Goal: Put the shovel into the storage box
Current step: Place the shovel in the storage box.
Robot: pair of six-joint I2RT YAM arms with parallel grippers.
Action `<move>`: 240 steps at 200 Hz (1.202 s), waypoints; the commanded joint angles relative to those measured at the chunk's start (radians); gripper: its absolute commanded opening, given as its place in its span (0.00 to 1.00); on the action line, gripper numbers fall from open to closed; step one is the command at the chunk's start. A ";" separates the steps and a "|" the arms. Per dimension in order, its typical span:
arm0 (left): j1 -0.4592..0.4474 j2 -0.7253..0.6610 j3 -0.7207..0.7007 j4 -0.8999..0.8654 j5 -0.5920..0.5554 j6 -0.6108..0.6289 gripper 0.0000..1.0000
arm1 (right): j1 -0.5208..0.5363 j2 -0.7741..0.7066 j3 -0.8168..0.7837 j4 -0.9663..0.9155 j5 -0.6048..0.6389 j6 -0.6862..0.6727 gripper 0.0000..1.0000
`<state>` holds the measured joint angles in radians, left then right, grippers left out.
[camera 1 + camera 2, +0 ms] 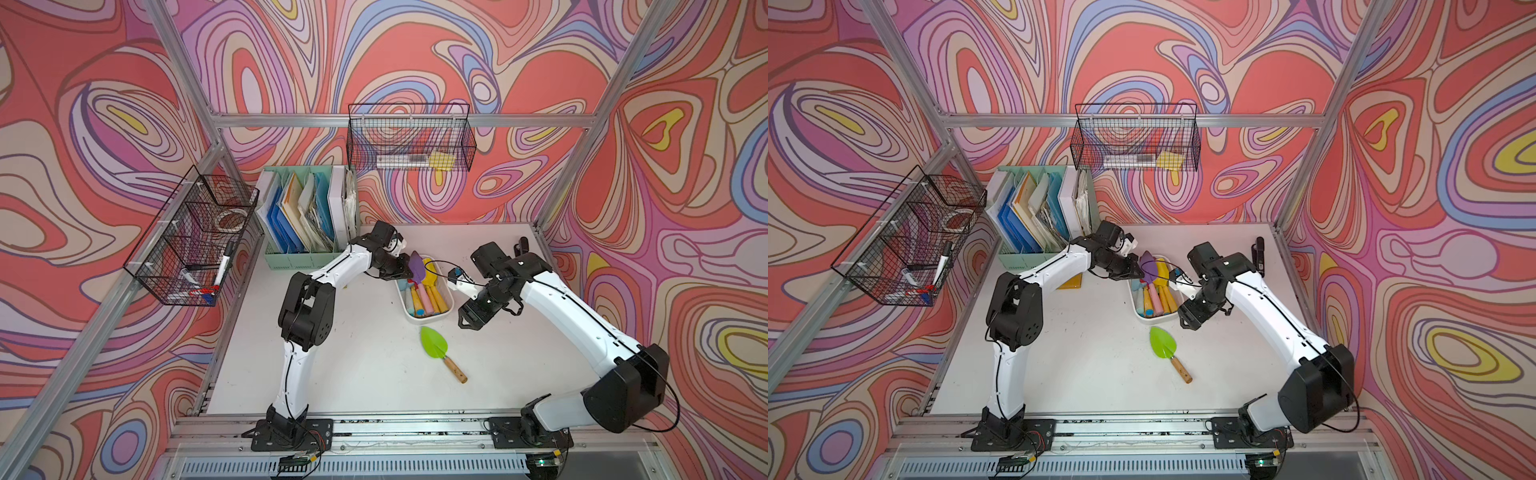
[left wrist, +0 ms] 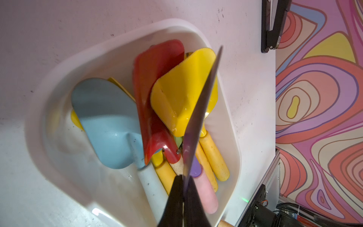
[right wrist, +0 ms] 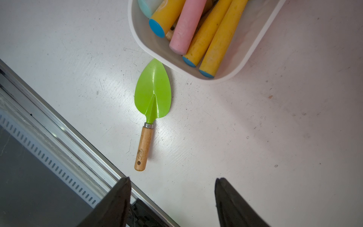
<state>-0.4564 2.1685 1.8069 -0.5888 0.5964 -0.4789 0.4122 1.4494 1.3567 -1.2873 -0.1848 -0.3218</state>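
Left gripper (image 1: 405, 272) clamped on the purple shovel (image 1: 417, 266) by its blade (edge-on in the left wrist view), held over the far end of the storage box (image 1: 432, 319). The box sits mid-counter (image 1: 353, 374), already holding several shovels, handles pointing to its near end. Right gripper (image 1: 471, 324) hangs with jaws apart, holding nothing, just beside the box's near right corner. Green shovel (image 1: 434, 343) lies flat on the counter, blade tip near the box's near rim, wooden handle pointing away from it.

Left gripper (image 2: 183, 198) clamped on purple shovel (image 2: 198, 118) blade, seen edge-on above the storage box (image 2: 64, 78). Box holds blue (image 2: 106, 121), red (image 2: 155, 82) and yellow (image 2: 182, 94) shovels. Black stapler (image 2: 273, 25) lies near table (image 2: 59, 29) edge.
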 commanded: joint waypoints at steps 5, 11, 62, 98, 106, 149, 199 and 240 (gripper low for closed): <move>0.008 0.038 0.028 -0.059 -0.029 0.019 0.04 | 0.002 0.001 -0.011 0.009 -0.015 -0.011 0.70; 0.008 0.041 0.030 -0.062 -0.030 0.019 0.06 | 0.002 0.002 -0.011 0.009 -0.015 -0.011 0.69; 0.008 0.073 0.056 -0.092 -0.050 0.013 0.20 | 0.002 0.001 -0.018 0.011 -0.016 -0.012 0.69; 0.008 0.086 0.071 -0.101 -0.053 0.011 0.25 | 0.001 0.001 -0.020 0.013 -0.017 -0.013 0.69; 0.008 0.086 0.073 -0.104 -0.057 0.010 0.26 | 0.002 0.001 -0.020 0.013 -0.017 -0.012 0.69; 0.008 0.083 0.093 -0.132 -0.081 0.021 0.48 | 0.002 0.002 -0.022 0.013 -0.017 -0.011 0.69; 0.008 0.052 0.120 -0.167 -0.099 0.033 0.68 | 0.002 0.010 -0.024 0.015 -0.018 -0.011 0.69; 0.008 -0.067 0.084 -0.140 -0.120 0.038 0.72 | 0.002 0.030 -0.032 0.001 0.001 0.017 0.69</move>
<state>-0.4519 2.2135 1.9083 -0.7048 0.5095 -0.4656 0.4122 1.4570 1.3403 -1.2831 -0.1913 -0.3233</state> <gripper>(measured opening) 0.703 0.693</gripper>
